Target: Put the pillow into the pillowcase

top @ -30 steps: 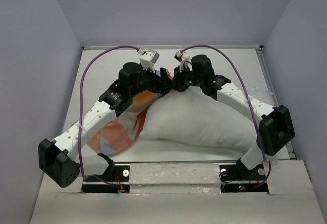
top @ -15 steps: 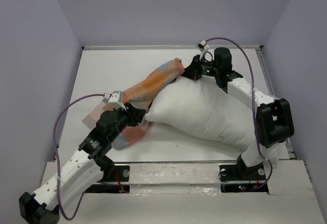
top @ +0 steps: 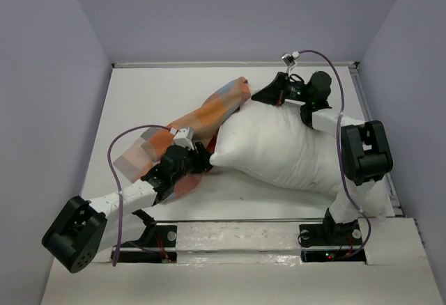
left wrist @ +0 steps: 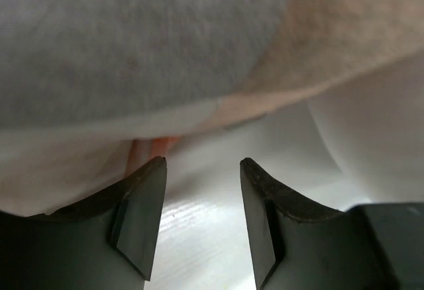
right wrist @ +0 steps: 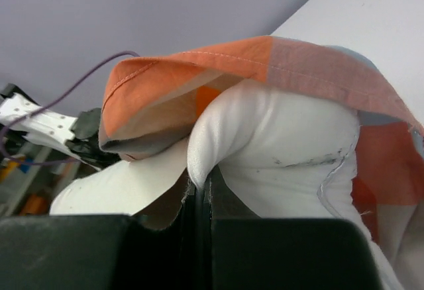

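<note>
The white pillow (top: pixel 293 153) lies across the middle and right of the table. The checked pillowcase (top: pixel 202 115) runs from the table's left up over the pillow's far corner. My right gripper (top: pixel 263 96) is shut on a fold of the pillow (right wrist: pixel 278 144) at that far corner, where the orange pillowcase edge (right wrist: pixel 199 71) drapes over it. My left gripper (top: pixel 202 160) is open and low at the pillow's near-left corner. In the left wrist view its jaws (left wrist: pixel 202 171) stand apart over bare table, just under the pillowcase cloth (left wrist: pixel 132 45), holding nothing.
The white table (top: pixel 160 89) has a raised edge at the back and purple walls around it. The right arm's elbow (top: pixel 362 153) rises above the pillow's right end. The left arm's elbow (top: pixel 73 232) hangs off the near-left corner.
My left gripper left the far corner, swung down to the pillow's near-left corner and settled low there. My right gripper drew the pillow's far corner rightwards; the pillowcase now stretches diagonally.
</note>
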`<control>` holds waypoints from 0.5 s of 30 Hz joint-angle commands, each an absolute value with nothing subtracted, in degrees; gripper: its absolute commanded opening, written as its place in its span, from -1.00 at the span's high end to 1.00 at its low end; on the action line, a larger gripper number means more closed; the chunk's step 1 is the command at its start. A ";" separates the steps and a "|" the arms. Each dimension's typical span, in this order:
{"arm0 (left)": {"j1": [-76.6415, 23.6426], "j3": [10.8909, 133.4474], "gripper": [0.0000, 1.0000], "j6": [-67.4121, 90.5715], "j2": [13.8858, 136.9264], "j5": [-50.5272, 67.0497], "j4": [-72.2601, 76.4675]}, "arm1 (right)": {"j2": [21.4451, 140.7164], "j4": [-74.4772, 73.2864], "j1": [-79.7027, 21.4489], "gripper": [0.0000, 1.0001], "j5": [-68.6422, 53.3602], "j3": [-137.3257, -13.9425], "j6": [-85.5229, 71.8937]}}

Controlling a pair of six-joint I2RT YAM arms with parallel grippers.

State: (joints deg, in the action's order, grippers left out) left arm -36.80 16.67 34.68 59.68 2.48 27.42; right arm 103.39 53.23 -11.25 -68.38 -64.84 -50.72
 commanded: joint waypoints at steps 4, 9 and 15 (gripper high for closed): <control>-37.00 22.23 -0.17 31.20 67.67 -2.11 44.73 | 107.32 90.01 -9.23 1.00 -74.97 -65.57 -75.24; -37.00 25.31 -0.20 29.71 73.82 -0.26 48.59 | 103.28 78.42 -9.23 1.00 -74.18 -64.69 -65.49; -36.91 27.95 -0.06 28.65 78.40 -5.36 46.32 | 102.66 74.79 -9.23 1.00 -73.57 -64.69 -62.67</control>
